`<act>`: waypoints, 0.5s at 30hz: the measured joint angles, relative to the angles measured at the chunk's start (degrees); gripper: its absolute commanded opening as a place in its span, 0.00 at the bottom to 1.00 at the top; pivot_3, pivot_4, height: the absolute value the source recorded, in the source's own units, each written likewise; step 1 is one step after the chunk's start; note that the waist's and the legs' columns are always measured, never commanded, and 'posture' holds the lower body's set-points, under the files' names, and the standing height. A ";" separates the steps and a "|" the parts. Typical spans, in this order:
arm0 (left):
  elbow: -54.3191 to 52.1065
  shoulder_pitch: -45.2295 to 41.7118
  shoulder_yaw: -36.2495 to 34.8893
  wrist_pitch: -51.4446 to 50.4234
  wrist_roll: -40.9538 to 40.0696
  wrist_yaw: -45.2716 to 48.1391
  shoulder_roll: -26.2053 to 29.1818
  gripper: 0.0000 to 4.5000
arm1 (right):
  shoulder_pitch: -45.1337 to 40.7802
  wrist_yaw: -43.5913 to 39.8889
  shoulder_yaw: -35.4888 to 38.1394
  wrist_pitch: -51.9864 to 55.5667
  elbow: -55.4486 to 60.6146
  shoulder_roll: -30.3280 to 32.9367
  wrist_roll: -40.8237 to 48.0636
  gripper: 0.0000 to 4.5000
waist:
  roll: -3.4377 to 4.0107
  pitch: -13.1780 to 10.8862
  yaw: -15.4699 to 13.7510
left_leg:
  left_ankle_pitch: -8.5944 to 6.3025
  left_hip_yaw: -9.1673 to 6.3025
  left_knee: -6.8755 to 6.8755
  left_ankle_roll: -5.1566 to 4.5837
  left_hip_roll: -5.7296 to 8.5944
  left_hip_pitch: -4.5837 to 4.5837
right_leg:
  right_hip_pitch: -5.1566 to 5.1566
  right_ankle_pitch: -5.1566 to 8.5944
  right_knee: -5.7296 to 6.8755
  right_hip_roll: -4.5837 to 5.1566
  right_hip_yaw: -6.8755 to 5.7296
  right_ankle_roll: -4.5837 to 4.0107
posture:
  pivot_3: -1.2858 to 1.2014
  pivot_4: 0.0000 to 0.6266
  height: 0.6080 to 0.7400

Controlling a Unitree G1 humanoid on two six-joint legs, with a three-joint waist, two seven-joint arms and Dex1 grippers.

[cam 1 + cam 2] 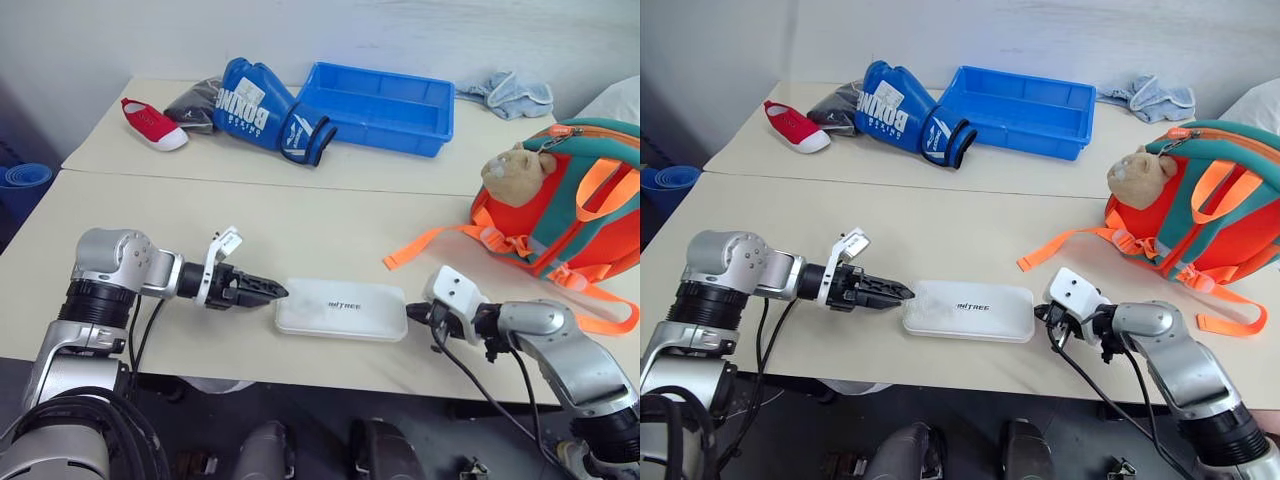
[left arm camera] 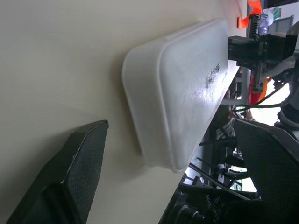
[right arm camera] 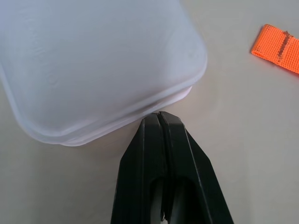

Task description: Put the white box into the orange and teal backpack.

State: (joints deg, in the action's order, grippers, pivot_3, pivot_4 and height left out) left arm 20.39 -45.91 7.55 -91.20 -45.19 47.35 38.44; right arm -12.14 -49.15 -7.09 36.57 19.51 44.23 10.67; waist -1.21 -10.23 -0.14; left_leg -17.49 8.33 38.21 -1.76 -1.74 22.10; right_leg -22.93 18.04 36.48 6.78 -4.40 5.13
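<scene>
The white box (image 1: 340, 308) lies flat near the table's front edge, its dark lettering facing up. My left gripper (image 1: 270, 291) is at the box's left end, open, with its fingers (image 2: 84, 158) spread wider than that end and nothing held. From the other side, my right gripper (image 1: 410, 315) is shut, and its closed tips (image 3: 159, 116) meet the rim of the box (image 3: 93, 60) at its right end. The orange and teal backpack (image 1: 580, 200) stands at the right with a tan bear head on its front. Its orange straps trail toward the box.
Along the back of the table lie a red shoe (image 1: 152, 123), a dark bundle (image 1: 195, 103), a blue boxing glove (image 1: 260, 110), a blue open tray (image 1: 380, 105) and a pale blue cloth (image 1: 510, 92). An orange strap end (image 3: 275, 49) lies near my right gripper.
</scene>
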 measured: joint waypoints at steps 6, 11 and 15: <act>-3.60 3.76 -4.63 0.09 -5.61 -7.94 -5.00 0.99 | -0.88 1.64 -0.45 1.54 -0.25 -2.35 -0.12 0.00 | 0.01 0.01 0.09 | -0.01 -0.09 -0.02 0.00 -0.02 -0.19 | 0.27 0.00 -0.06 0.01 -0.06 0.00 | 0.52 0.24 1.00; 0.75 3.94 -7.74 -0.16 -9.67 -14.42 -7.74 0.73 | -0.20 2.47 -0.34 1.67 0.32 -3.45 0.02 0.00 | 0.01 0.02 0.08 | -0.03 -0.11 -0.03 0.02 -0.02 -0.23 | 0.32 0.00 -0.10 0.00 -0.09 0.01 | 0.52 0.24 1.00; 3.99 3.43 -9.88 -0.77 -11.26 -17.13 -9.53 0.45 | 0.77 2.15 0.54 0.79 0.33 -3.43 0.24 0.00 | -0.02 0.00 0.07 | -0.03 -0.11 -0.04 0.03 -0.02 -0.21 | 0.31 -0.01 -0.13 -0.04 -0.13 0.01 | 0.52 0.24 1.00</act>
State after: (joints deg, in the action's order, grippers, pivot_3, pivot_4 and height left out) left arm 24.38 -42.48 -2.33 -91.97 -56.45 30.22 28.91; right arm -11.37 -47.00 -6.55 37.36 19.84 40.80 10.91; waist -1.22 -10.22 -0.06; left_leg -17.52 8.22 38.18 -1.73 -1.76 21.89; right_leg -22.62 18.04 36.36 6.74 -4.52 5.14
